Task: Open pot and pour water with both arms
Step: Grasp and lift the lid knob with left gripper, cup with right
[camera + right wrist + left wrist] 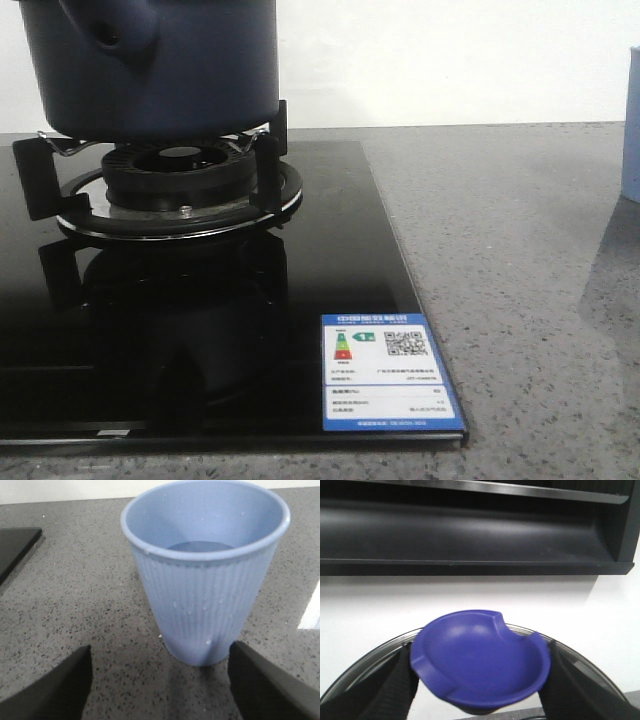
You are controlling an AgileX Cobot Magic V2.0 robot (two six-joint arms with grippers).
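Observation:
The dark navy pot (160, 70) stands on the burner's black supports at the far left, its stubby handle (115, 35) pointing toward me; its top is cut off by the frame. My left gripper (480, 672) is shut on the blue dish-shaped knob (480, 660) of a steel-rimmed lid (370, 655), held up in the air. My right gripper (159, 655) is open, its fingers either side of the base of the pale blue ribbed cup (205, 580), just short of it. Small droplets cling to the cup's wall. Neither gripper shows in the front view.
The black glass hob (330, 250) with its burner ring (180, 170) and a blue-edged label (388, 372) fills the left. Grey speckled counter (520, 260) lies to the right, with the cup (631, 120) at its edge. A black range hood (470, 530) hangs ahead of the left wrist.

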